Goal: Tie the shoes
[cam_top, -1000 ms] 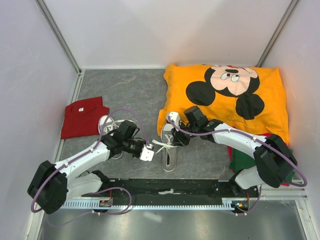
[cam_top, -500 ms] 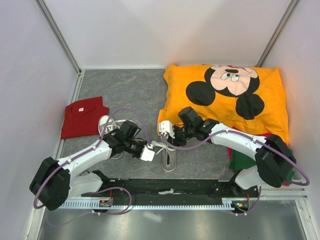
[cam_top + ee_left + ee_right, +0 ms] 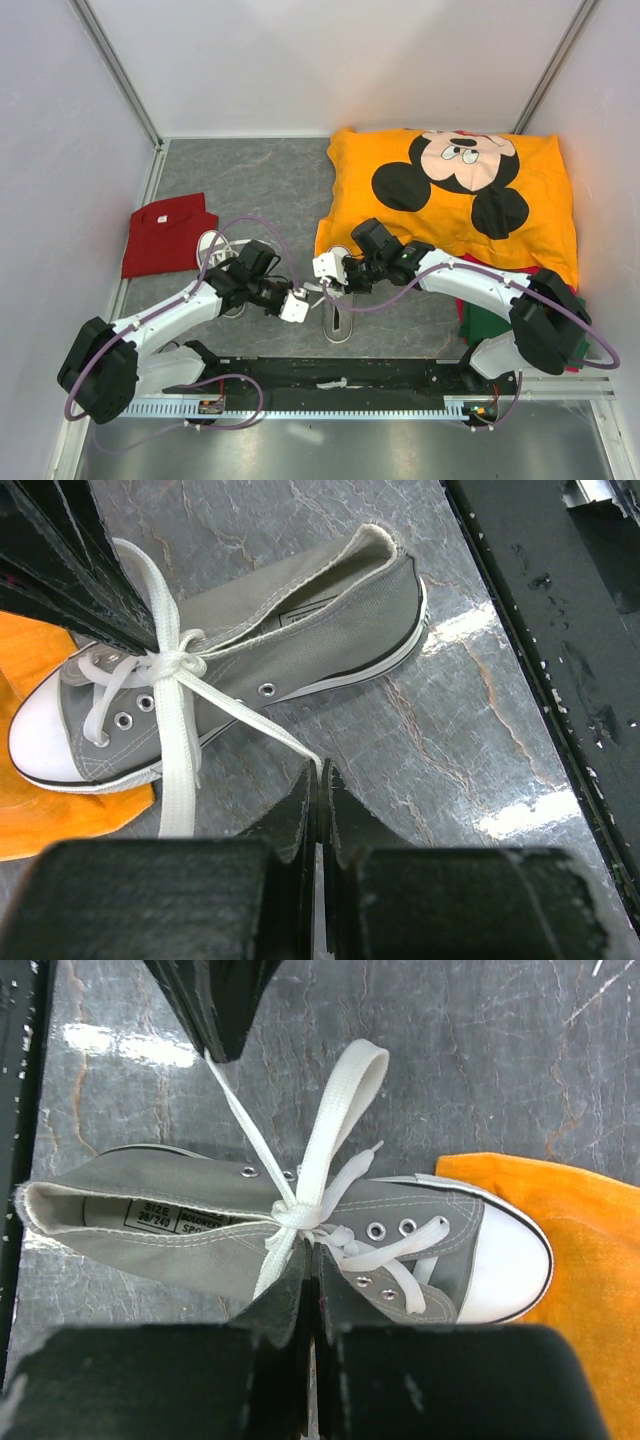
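Note:
One grey shoe (image 3: 338, 312) stands on its sole between my two grippers, its white toe cap (image 3: 505, 1260) touching the orange cloth. Its laces cross in a knot (image 3: 295, 1215), and a flat loop (image 3: 350, 1080) sticks out from there. My left gripper (image 3: 320, 772) is shut on a thin lace strand (image 3: 250, 720) that runs taut from the knot. My right gripper (image 3: 312, 1257) is shut with its tips right at the knot, pinching lace there. The other shoe (image 3: 213, 247) sits behind my left arm, mostly hidden.
An orange Mickey Mouse cloth (image 3: 450, 190) covers the back right. A folded red shirt (image 3: 165, 235) lies at the left, and green cloth (image 3: 488, 318) sits under my right arm. The black base rail (image 3: 340, 375) runs along the near edge. White walls enclose the table.
My right gripper moved left over the shoe, then shut at the knot. My left gripper stayed shut on its strand and barely moved.

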Action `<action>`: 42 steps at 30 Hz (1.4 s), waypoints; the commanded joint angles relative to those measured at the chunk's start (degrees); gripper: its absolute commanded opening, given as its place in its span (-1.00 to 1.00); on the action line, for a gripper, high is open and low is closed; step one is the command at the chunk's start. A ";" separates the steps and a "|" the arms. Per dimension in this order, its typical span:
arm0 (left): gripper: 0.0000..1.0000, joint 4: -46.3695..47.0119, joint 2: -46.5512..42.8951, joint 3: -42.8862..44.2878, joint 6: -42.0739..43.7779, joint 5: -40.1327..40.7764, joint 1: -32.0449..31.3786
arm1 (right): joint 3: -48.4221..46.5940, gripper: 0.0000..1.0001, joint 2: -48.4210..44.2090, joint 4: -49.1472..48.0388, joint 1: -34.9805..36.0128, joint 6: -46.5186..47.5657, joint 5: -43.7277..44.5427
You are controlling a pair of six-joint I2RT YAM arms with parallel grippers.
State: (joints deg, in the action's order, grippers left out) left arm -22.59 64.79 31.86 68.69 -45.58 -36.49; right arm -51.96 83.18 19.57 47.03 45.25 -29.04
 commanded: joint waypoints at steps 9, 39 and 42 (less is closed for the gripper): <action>-0.97 -0.17 -1.69 -0.83 1.45 -3.11 -0.34 | 3.27 -1.00 -5.39 -5.86 0.17 -15.18 9.95; 0.02 15.73 -6.27 2.59 -19.20 -7.06 8.72 | 11.80 -1.00 -12.07 -18.43 0.52 -33.21 9.79; 0.05 16.00 -1.61 4.96 -18.42 -7.06 7.93 | 11.80 -1.00 -11.64 -19.13 0.87 -33.04 9.70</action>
State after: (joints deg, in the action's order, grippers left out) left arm -11.60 59.22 33.04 54.15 -50.09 -27.92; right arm -40.40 72.36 4.27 47.31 11.60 -18.22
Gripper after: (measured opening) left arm 0.516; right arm 0.006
